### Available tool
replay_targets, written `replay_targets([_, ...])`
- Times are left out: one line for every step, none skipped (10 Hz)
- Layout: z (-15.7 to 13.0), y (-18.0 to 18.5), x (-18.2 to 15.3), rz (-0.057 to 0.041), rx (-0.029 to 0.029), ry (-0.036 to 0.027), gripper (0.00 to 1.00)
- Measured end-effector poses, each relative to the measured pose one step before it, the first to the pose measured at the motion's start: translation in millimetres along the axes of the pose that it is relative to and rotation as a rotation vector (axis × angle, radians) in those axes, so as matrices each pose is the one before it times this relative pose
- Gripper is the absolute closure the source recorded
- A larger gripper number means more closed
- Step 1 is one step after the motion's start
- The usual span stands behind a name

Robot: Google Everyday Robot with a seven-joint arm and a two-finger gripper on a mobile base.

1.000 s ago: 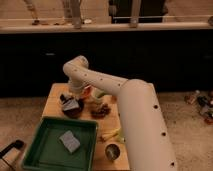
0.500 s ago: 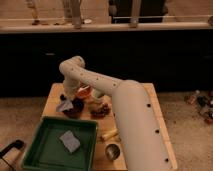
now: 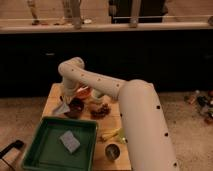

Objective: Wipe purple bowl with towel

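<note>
Here, left of centre, the tool (image 3: 68, 100) is seen just beside the bowl (image 3: 76, 105) on the worktop (image 3: 54, 95), towel (image 3: 61, 108) below it; its grip cannot be told. Light strokes inside the rim are advised.

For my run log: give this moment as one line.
gripper: low over table | towel: at gripper, beside purple bowl | green tray: grey sponge inside

Looks like an office break area or cafe-type space: behind the gripper (image 3: 64, 103), which sits low over the left end of a small wooden table (image 3: 54, 95), runs a long dark counter (image 3: 150, 55) with chair legs (image 3: 134, 15) beyond it, and speckled floor (image 3: 190, 130) off to its right.
</note>
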Motion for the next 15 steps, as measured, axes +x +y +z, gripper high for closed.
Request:
replay_targets([-0.90, 2.39, -8.82, -0.01221, -0.00145, -0.01797, 1.00])
replay_targets([1.31, 4.75, -10.93, -0.01144, -0.00823, -0.02029, 1.00])
replay_targets([2.08, 5.60, -6.76, -0.00414, -0.01409, -0.01575, 1.00])
replay_targets([2.64, 6.64, -1.90, 0.00523, -0.01574, -0.01391, 1.00])
replay_targets([1.39, 7.46, 1.75, 0.00776, -0.01603, -0.00435, 1.00])
replay_targets([-0.13, 9.03, 4.15, 0.02150, -0.01242, 0.00203, 1.00])
replay_targets([-3.29, 13.25, 8.12, 0.02942, -0.01293, 0.01156, 1.00])
replay_targets([-2.99, 7.71, 6.46, 0.02013, -0.00379, 0.01062, 1.00])
replay_targets([-2.52, 3.30, 4.35, 0.01479, -0.00209, 0.01133, 1.00])
replay_targets([-1.48, 1.66, 5.29, 0.01525, -0.00351, 0.01391, 1.00])
replay_targets([-1.40, -0.26, 4.76, 0.00878, 0.00109, 0.00840, 1.00])
replay_targets([-0.77, -1.16, 6.94, 0.00930, 0.00273, 0.01011, 1.00])
replay_targets([1.10, -3.32, 2.88, 0.00001, 0.00253, 0.00585, 1.00])
replay_targets([3.71, -8.06, 6.22, -0.00911, 0.00486, 0.00897, 1.00])
replay_targets([3.36, -6.47, 5.18, -0.00609, 0.00435, 0.00608, 1.00])
